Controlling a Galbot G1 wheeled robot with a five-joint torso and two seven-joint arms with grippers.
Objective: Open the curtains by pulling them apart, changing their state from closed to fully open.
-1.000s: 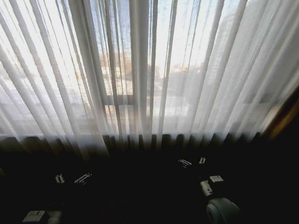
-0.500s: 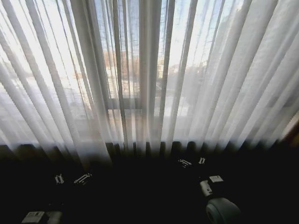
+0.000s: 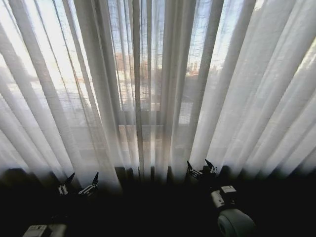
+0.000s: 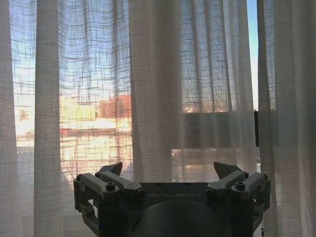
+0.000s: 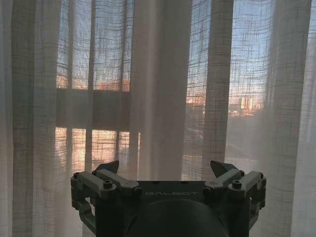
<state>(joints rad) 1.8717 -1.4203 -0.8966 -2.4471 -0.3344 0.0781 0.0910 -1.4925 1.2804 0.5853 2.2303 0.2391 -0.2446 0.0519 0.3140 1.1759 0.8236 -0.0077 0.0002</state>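
The curtains (image 3: 158,84) hang closed across the whole window, sheer white with long vertical folds. Their inner edges bunch together at the middle (image 3: 163,123). My left gripper (image 3: 81,181) is low on the left, its open fingers just short of the hem. My right gripper (image 3: 201,168) is low right of centre, also open, its tips at the fabric's lower edge. The left wrist view shows my left gripper (image 4: 169,170) open facing a thick fold of curtain (image 4: 155,89). The right wrist view shows my right gripper (image 5: 165,169) open before another dense fold (image 5: 160,84).
Behind the fabric a dark window frame bar (image 3: 148,117) runs across, with buildings and bright sky beyond. Below the hem everything is dark. My right arm's rounded wrist joint (image 3: 234,223) sits at the lower right.
The head view has moved closer to the curtains; the hem sits lower in the picture. Both grippers' fingertips now show against the fabric's lower edge.
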